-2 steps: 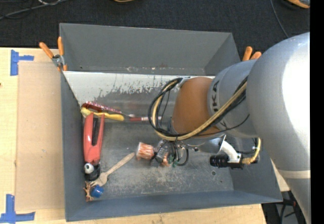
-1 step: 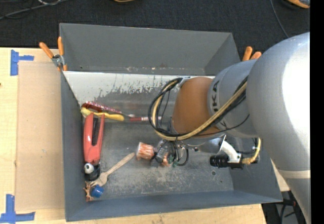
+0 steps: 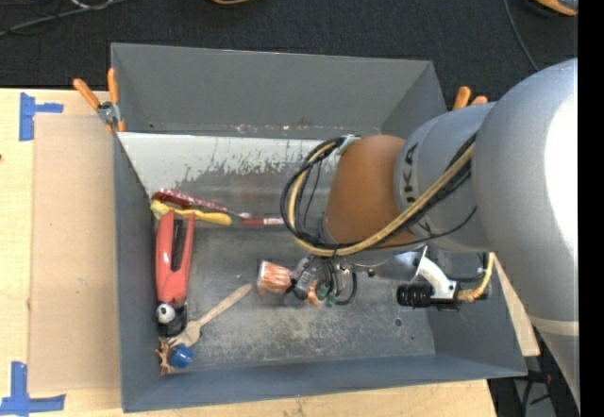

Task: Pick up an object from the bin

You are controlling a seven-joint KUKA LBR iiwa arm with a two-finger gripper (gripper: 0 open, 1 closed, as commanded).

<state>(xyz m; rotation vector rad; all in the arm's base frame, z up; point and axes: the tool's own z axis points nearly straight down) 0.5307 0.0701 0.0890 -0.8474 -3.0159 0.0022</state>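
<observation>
My gripper (image 3: 317,286) is low over the bin floor near its middle, mostly hidden under the arm's orange cover. A small copper-coloured roll (image 3: 274,278) lies just to its left, touching or nearly touching it. A thin wooden fork (image 3: 219,305) runs from the roll down to the left and ends beside a blue object near the front left corner.
A red tool (image 3: 174,259) with a black-and-white end lies along the left wall. Above it a yellow-and-red handled tool (image 3: 193,208) points its thin shaft to the right. The arm and its looped cables cover the right half of the bin.
</observation>
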